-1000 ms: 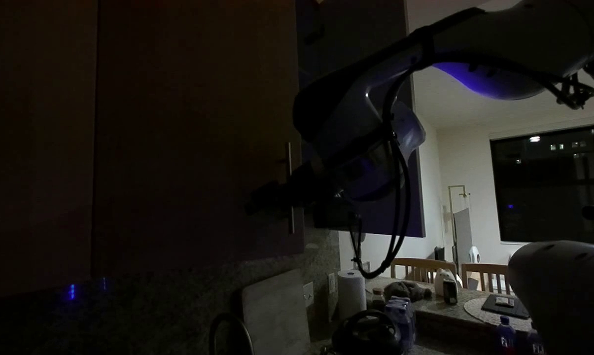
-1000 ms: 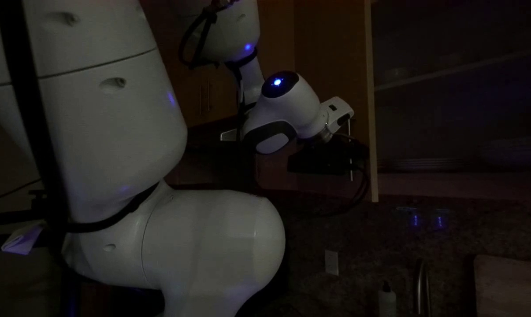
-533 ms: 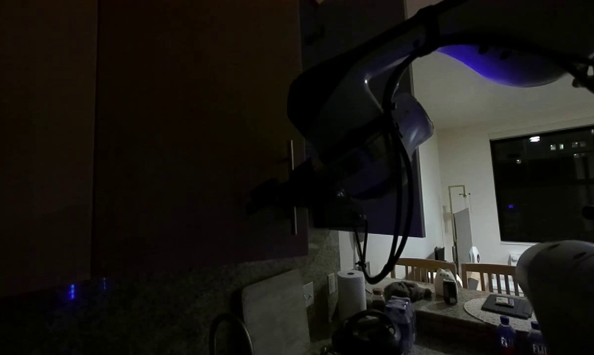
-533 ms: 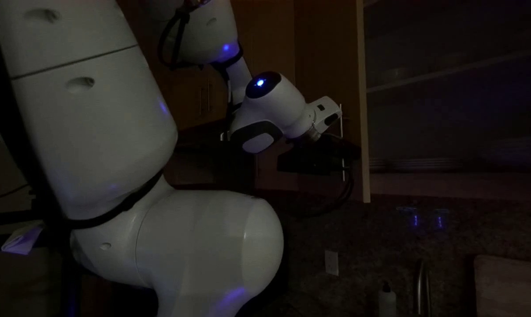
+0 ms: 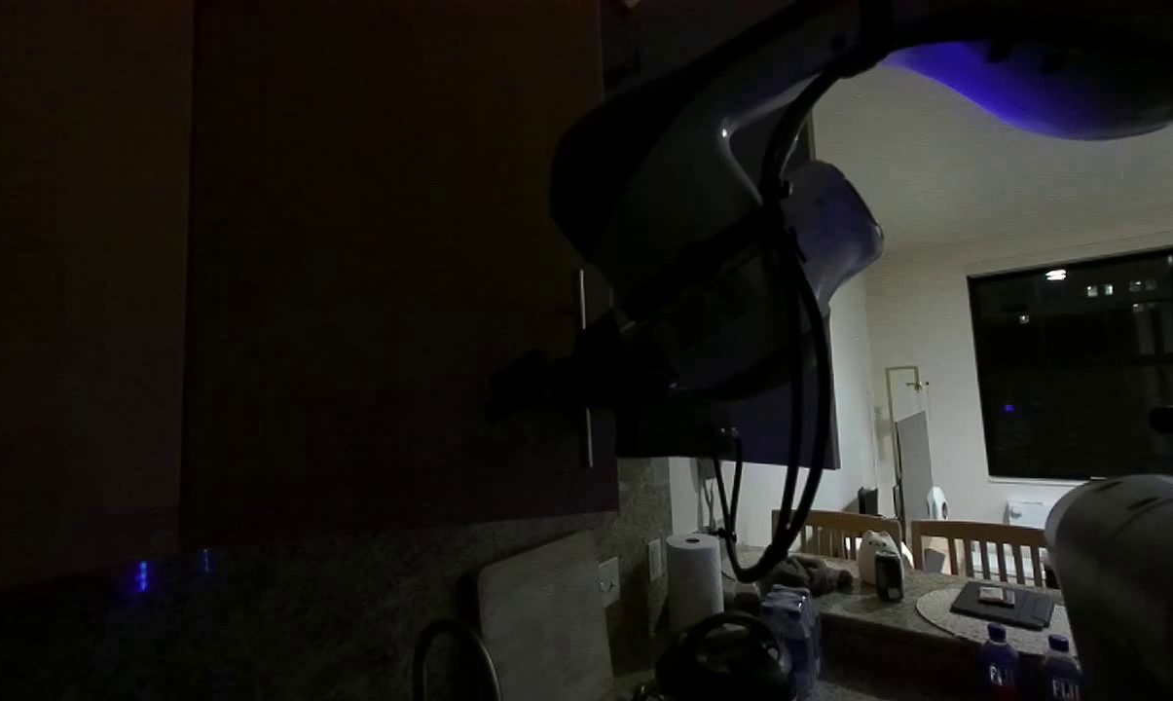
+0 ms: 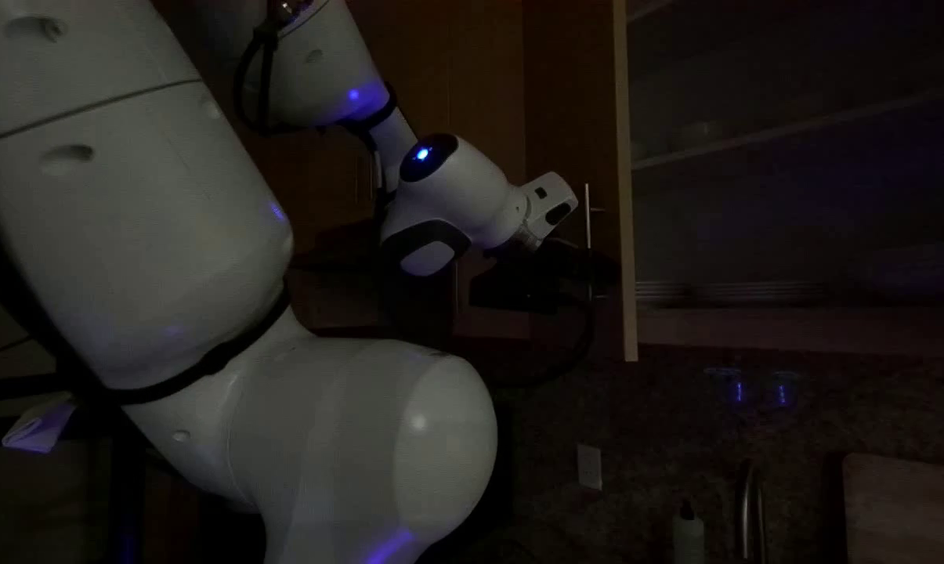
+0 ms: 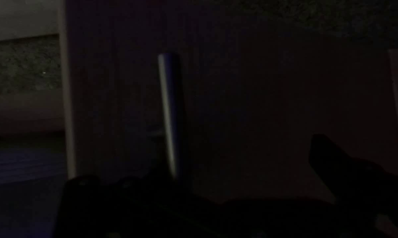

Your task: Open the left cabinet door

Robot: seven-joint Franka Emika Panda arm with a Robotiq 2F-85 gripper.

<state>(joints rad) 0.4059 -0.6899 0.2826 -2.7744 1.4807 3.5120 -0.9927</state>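
Handle (image 7: 170,112) of the left cabinet door (image 5: 391,263) lies between your jaws, which stand well apart; it is off-centre, far nearer the jaw on the door's free-edge side in the wrist view, with a wide gap to the other. Whether that near jaw touches the metal is too dark to tell. In both exterior views the handle's long axis runs upright, so it crosses the spread of your jaws rather than lying along it. The door itself stands ajar, the cabinet interior (image 6: 785,219) showing past its free edge in an exterior view. The opening looks partway done. The door seems to hinge along its opposite long edge, so let the near jaw bear on the handle and sweep outward in an arc; unclamped, it could slip as the angle changes.
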